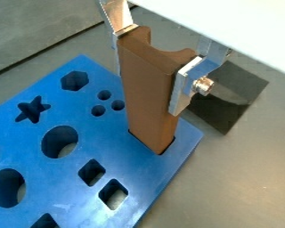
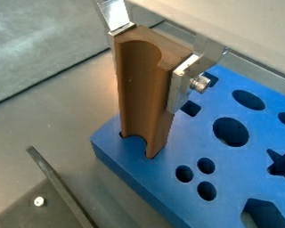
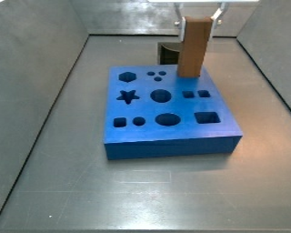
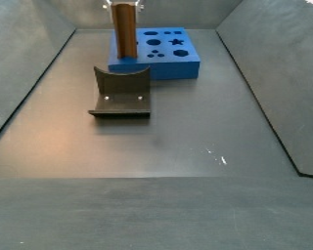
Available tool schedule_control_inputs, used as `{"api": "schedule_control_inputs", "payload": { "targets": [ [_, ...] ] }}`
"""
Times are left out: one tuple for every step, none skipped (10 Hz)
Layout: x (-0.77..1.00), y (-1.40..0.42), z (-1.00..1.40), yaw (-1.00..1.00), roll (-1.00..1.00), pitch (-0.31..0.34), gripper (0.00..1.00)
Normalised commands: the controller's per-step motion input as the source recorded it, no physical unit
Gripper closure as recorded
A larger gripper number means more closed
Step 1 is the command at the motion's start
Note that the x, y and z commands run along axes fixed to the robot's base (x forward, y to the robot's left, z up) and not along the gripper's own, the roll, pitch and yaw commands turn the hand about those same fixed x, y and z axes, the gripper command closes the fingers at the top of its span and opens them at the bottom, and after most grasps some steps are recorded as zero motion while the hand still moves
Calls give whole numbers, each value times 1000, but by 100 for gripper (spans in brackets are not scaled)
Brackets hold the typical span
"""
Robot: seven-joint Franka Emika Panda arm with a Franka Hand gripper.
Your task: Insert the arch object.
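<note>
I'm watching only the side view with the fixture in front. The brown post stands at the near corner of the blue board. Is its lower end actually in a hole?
Observer: Yes. In a wrist view the brown post has its lower end in a cutout at the corner of the blue board.
Operator: Is the gripper on it?
Observer: In a wrist view the gripper has its silver fingers clamped on the post's upper part.
Operator: What's the post's shape?
Observer: The same wrist view shows a rounded groove running down one face.
</note>
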Motion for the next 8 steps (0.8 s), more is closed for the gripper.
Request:
{"api": "schedule_control_inputs", "payload": {
  "targets": [
    [-103, -111, -283, 0, 0, -49, 100],
    [-60, -111, -294, 0, 0, -51, 100],
    [-46, -94, -300, 0, 0, -63, 100],
    [-34, -89, -274, 0, 0, -60, 100],
    [-63, -80, -243, 0, 0, -71, 100],
    [-40, 0, -77, 0, 0, -30, 100],
    [0, 0, 0, 0, 0, -9, 100],
    [0, 0, 0, 0, 0, 0, 100]
  ]
}}
